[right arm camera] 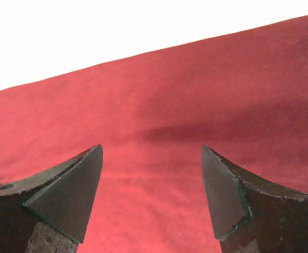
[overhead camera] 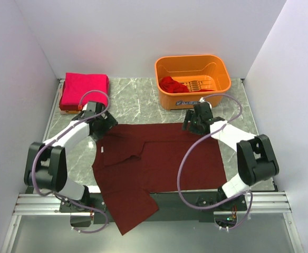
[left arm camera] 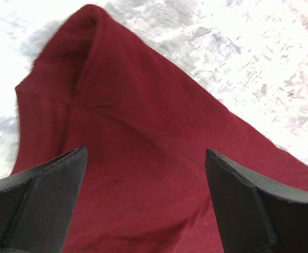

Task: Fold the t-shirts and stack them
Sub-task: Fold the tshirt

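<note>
The dark maroon cloth t-shirt [overhead camera: 164, 158] lies spread on the marble-patterned table [overhead camera: 138, 100], one part hanging off the near edge. I judge it light, limp and not slippery. It will sag and crease unless I pinch its far edge at two points together. My left hand [left arm camera: 146, 153] and my right hand [right arm camera: 151, 150] both gape wide over that edge, holding nothing. A small white tag [overhead camera: 101, 151] on the shirt and the dark print on the orange plastic basket [overhead camera: 192, 57] are too small to read.

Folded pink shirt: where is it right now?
In the top view, the folded pink shirt lies at the far left corner of the table, beyond the left claw and left of the orange basket.
</note>
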`<state>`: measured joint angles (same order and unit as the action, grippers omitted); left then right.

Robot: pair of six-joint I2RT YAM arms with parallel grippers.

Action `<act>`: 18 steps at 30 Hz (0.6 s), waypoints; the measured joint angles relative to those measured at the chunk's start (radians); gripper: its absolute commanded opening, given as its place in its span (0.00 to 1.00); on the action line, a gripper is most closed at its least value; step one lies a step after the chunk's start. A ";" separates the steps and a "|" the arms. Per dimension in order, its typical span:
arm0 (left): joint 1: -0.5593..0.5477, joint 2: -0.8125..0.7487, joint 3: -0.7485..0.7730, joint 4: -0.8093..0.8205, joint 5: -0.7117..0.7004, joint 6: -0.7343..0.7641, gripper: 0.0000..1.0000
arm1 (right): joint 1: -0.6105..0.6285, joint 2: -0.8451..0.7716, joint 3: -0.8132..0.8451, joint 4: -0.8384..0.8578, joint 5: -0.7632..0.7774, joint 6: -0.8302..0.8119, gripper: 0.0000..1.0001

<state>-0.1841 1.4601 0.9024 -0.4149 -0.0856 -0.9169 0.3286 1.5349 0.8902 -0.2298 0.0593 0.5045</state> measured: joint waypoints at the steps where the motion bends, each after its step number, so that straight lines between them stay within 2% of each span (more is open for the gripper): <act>1: -0.006 0.018 0.008 0.005 0.002 0.004 1.00 | -0.017 0.013 0.002 -0.001 -0.004 0.001 0.81; 9: -0.020 0.190 0.053 0.030 0.016 0.026 0.99 | -0.155 0.060 0.000 -0.031 -0.045 0.005 0.81; 18: -0.020 0.320 0.198 0.042 0.029 0.058 0.99 | -0.247 0.099 0.002 -0.032 -0.084 0.004 0.79</act>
<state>-0.2043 1.7802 1.1007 -0.3725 -0.0570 -0.8585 0.0818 1.6341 0.8921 -0.2619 -0.0250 0.5083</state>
